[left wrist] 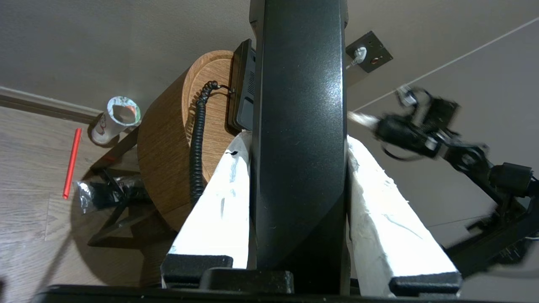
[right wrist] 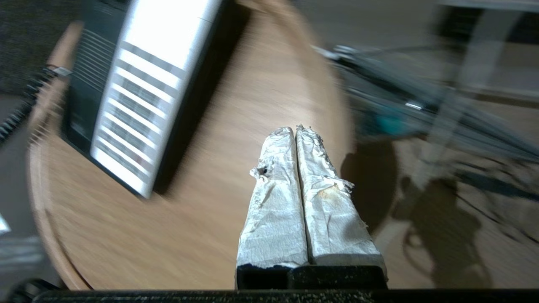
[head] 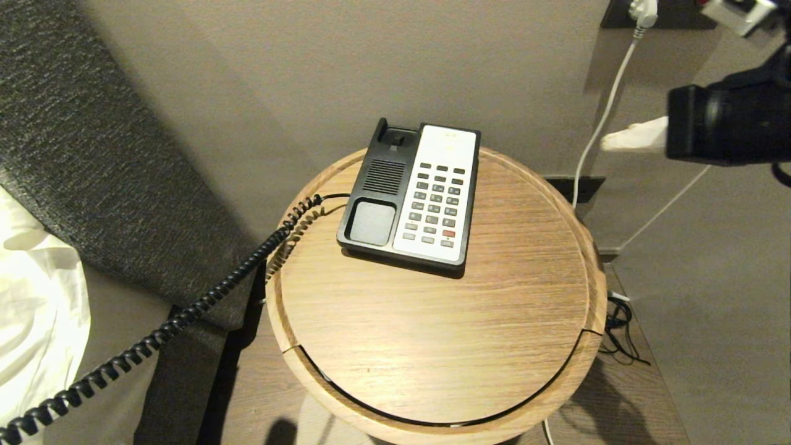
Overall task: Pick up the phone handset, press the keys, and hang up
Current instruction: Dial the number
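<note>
The black phone handset [left wrist: 299,105] stands clamped between the white-wrapped fingers [left wrist: 219,202] of my left gripper [left wrist: 297,139], off to the left and outside the head view. Its coiled cord [head: 185,315] stretches from the phone base [head: 377,179] past the table's left edge. The base's cradle is empty. The keys [head: 435,204], dark grey with one red one, sit in the white faceplate. My right gripper [head: 612,141] hangs shut and empty above and right of the phone; in the right wrist view its fingertips [right wrist: 290,134] press together.
The phone rests on a round wooden table [head: 432,346] with a raised rim. A white cable [head: 602,117] runs from a wall plug [head: 642,12]. White bedding [head: 31,309] lies at the left. On the floor are a paper cup [left wrist: 116,120] and a red straw [left wrist: 71,162].
</note>
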Robot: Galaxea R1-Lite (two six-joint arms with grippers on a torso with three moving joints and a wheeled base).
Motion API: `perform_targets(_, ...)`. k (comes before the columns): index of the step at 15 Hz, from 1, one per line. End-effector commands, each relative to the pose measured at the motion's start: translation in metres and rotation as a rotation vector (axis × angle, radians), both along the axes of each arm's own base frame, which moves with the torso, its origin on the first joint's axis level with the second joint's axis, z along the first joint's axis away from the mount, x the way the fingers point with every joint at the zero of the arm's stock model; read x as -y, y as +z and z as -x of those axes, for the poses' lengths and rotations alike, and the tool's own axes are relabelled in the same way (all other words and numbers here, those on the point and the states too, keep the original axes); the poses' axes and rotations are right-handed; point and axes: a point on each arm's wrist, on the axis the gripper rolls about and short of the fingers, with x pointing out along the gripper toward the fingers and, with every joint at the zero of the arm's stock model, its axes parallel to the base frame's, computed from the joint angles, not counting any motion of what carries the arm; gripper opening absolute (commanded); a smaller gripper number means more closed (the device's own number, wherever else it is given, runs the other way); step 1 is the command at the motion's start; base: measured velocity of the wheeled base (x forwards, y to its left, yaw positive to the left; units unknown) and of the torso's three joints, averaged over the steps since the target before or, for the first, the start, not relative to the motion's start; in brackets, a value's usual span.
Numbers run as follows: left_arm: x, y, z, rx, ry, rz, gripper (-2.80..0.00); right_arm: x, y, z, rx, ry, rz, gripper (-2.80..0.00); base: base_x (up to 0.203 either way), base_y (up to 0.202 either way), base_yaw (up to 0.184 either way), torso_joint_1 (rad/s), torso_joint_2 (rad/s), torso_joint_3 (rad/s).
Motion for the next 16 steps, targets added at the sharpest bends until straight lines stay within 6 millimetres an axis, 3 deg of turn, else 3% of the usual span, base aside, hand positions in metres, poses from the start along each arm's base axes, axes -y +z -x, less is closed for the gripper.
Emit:
perform_targets(1,0.001,0.0,-0.001,-0.006,0.0,-0.001,-2.8,-0.061,-0.011,-0.022,-0.032,0.043,0.003,-2.8,0.0,0.0,0.0,0.0,0.0,0.0)
perform_targets(4,0.002,-0.002,-0.002,-0.012,0.002,-0.006,-2.8,-0.093,-0.019,-0.008,-0.033,0.048,0.034,-2.8,0.0,0.0,0.0,0.0,0.0,0.0)
perform_targets(9,0.002,-0.005,-0.002,-0.015,0.003,-0.01,-2.8,-0.114,-0.037,0.004,-0.059,0.058,0.103,-2.8,0.0,0.0,0.0,0.0,0.0,0.0)
perform_targets(16,0.002,-0.011,-0.002,-0.024,0.005,-0.018,-2.8,-0.134,-0.05,-0.007,-0.062,0.068,0.104,-2.8,0.0,0.0,0.0,0.0,0.0,0.0)
